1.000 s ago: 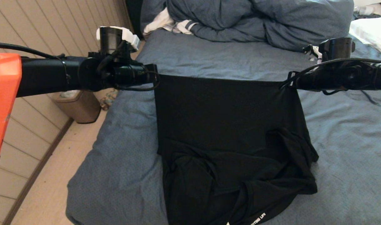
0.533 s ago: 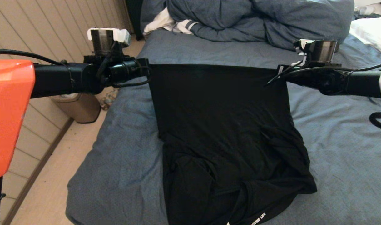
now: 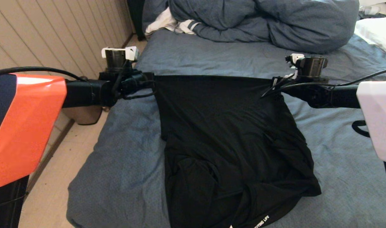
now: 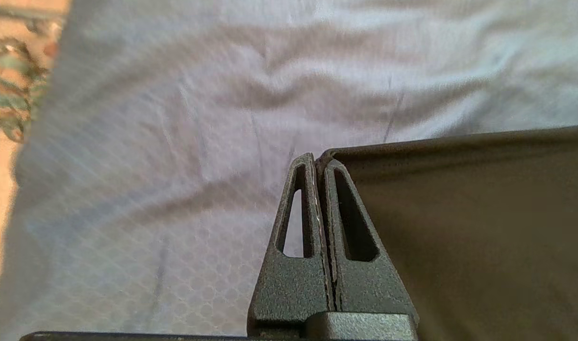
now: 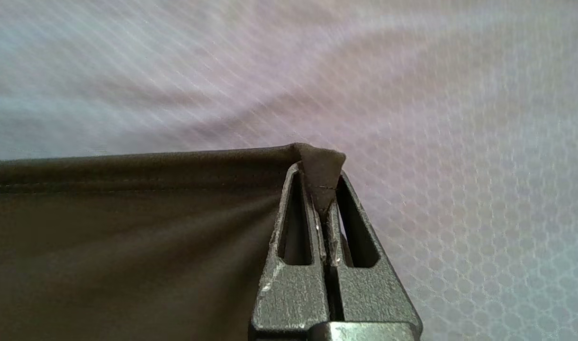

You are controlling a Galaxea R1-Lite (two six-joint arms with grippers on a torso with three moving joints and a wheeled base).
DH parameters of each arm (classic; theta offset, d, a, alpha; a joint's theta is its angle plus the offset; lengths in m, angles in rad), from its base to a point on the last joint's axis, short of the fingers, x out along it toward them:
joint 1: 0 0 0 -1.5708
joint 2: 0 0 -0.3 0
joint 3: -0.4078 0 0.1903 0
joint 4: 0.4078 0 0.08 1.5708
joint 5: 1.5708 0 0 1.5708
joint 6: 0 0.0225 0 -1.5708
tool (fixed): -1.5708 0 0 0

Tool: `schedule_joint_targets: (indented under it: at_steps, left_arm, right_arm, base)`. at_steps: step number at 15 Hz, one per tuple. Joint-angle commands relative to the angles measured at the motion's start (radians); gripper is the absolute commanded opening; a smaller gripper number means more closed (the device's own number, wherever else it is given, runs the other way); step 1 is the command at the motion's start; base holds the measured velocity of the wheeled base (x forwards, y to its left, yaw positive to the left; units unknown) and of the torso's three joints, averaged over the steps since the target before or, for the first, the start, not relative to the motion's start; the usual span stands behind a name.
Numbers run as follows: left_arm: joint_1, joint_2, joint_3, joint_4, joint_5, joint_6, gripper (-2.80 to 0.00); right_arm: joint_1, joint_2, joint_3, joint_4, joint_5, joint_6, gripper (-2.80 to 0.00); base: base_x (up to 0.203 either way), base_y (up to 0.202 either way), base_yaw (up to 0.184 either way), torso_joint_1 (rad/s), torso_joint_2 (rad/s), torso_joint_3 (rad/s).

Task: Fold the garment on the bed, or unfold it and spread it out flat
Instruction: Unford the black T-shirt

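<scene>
Black jersey is stretching taut between the two arms: the garment (image 3: 224, 133) is hanging by its hem corners over the bed (image 3: 123, 158), its lower half lying crumpled toward six o'clock in the head view, white lettering showing near the bed's front edge. The left pincer (image 4: 320, 158), at nine o'clock of the cloth, is clamping one hem corner with its jaws pressed together; the right pincer (image 5: 320, 189), at three o'clock, is pinching the other corner, a small tuft of fabric poking out past its tips.

Risks are lying mostly in those grips. The left bite is looking shallow, right at the cloth's edge, so a harder pull outward could be slipping the corner free and dropping that side in a heap. If both arms are lowering unevenly, the hem is likely to be landing skewed. The bunched sleeves and collar end are probably staying folded under unless the shirt is being drawn toward twelve o'clock, and dragging too far that way is bringing it near the bunched duvet (image 3: 262, 22).
</scene>
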Motion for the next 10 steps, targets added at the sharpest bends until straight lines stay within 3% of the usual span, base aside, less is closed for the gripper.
schedule_joint_targets:
  at_steps: [1,10]
  left_arm:
    - [-0.001,0.028,-0.001,-0.001,-0.003,0.009,-2.80]
    - [-0.001,0.044,-0.001,0.001,-0.021,0.046,-2.80]
  right_arm:
    - [-0.001,0.017,0.000,-0.002,0.009,0.000,-2.80]
    - [-0.006,0.022,0.000,0.003,0.046,0.000,-2.80]
  base:
    - [0.000,0.000,0.000,0.000,0.00,0.000]
    - [0.000,0.000,0.000,0.000,0.00,0.000]
